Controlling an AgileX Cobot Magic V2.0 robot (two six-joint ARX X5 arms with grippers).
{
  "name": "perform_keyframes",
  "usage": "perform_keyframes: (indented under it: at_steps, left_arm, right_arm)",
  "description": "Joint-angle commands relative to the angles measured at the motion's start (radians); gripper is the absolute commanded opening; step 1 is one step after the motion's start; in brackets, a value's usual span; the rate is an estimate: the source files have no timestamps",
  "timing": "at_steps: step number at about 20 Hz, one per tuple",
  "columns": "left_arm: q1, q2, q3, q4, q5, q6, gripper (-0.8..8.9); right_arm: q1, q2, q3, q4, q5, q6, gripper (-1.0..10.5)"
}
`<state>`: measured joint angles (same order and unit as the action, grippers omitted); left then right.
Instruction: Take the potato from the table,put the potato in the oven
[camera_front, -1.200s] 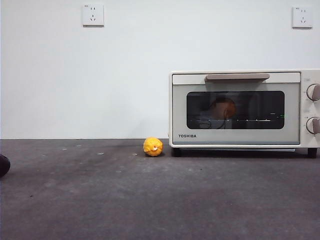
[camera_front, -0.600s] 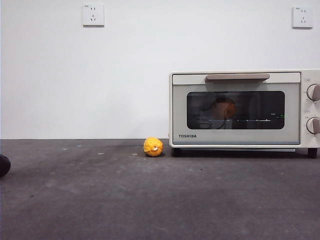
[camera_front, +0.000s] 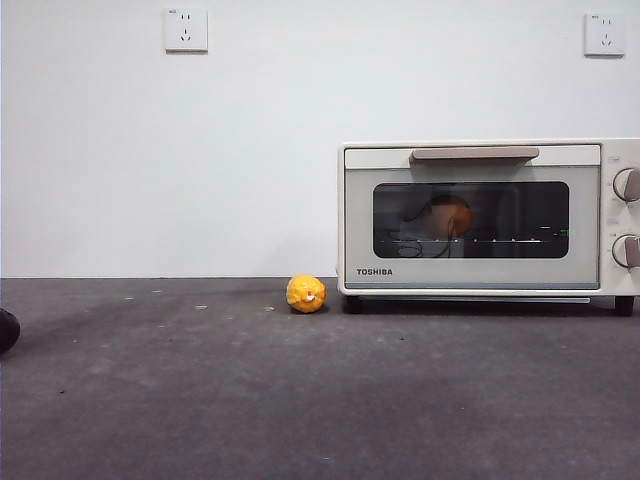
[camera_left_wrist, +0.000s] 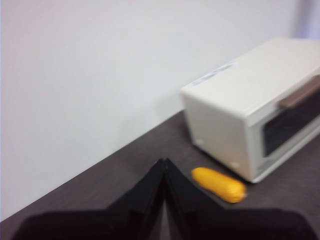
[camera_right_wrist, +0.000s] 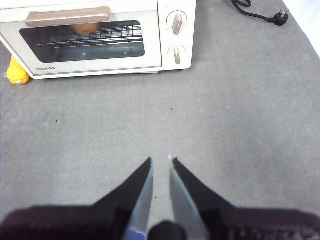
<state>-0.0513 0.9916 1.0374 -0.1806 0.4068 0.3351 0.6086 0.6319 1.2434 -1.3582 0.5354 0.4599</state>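
So the potato (camera_front: 447, 217) is seen inside the oven (camera_front: 480, 218), sat on the wire rack behind the dark glass door, which is shut; in the right wrist view the same orange-brown lump (camera_right_wrist: 85, 28) is partly hidden by the beige bar handle (camera_right_wrist: 68, 16); the oven (camera_right_wrist: 95, 35) is parked at the back of the desk (camera_front: 300, 400), over on the right in the front view, with its two round knobs (camera_front: 627, 185) at the edge of the picture.

A small bright yellow elongated lumpy thing (camera_front: 306, 293) is found on the desk just beside the oven's near corner, not quite touching as far as can be told; it is also caught in the left wrist view (camera_left_wrist: 219, 184), smeared out by blur, next to the oven (camera_left_wrist: 250, 110).

The left end effector (camera_left_wrist: 164, 172) is held clenched with nothing in it, both black jaws pressed together at the tips, off to the side of the oven; the right end effector (camera_right_wrist: 160, 172) is held above bare desk (camera_right_wrist: 240, 100) in front of the oven, well apart from it, jaws parted only a little and nothing gripped between them.

A black power cable with plug (camera_right_wrist: 260, 14) is laid on the desk beside the oven; two white wall sockets (camera_front: 186, 30) are seen on the wall behind; a dark rounded tip (camera_front: 8, 329) is poking in at the front view's left edge.
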Motion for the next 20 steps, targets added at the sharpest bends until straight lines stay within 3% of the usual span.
perform_keyframes:
  at_steps: [1,4,6,9,13,18,20]
  left_arm:
    - [0.021,-0.082,-0.212,0.254,-0.142,-0.133,-0.04]
    - [0.034,-0.204,-0.521,0.581,-0.367,-0.311,-0.04]
    - [0.046,-0.293,-0.680,0.664,-0.421,-0.394,-0.04]
    - [0.068,-0.444,-0.885,0.682,-0.425,-0.463,-0.04]
    - [0.088,-0.639,-1.030,0.548,-0.407,-0.507,-0.04]
    - [0.090,-0.859,-1.030,0.200,-0.407,-0.347,-0.04]
    - [0.094,-0.963,-1.030,0.081,-0.408,-0.320,-0.04]
  right_arm:
    - [0.001,0.002,0.001,-0.020,0.005,0.008,0.6]
    - [0.001,0.007,0.001,-0.020,0.005,0.008,0.6]
    - [0.001,0.007,0.001,-0.020,0.005,0.008,0.6]
    - [0.001,0.007,0.001,-0.020,0.006,0.008,0.6]
    - [0.001,0.007,0.001,-0.020,0.005,0.008,0.6]
    - [0.001,0.007,0.001,-0.020,0.006,0.008,0.6]
    - [0.001,0.007,0.001,-0.020,0.006,0.008,0.6]
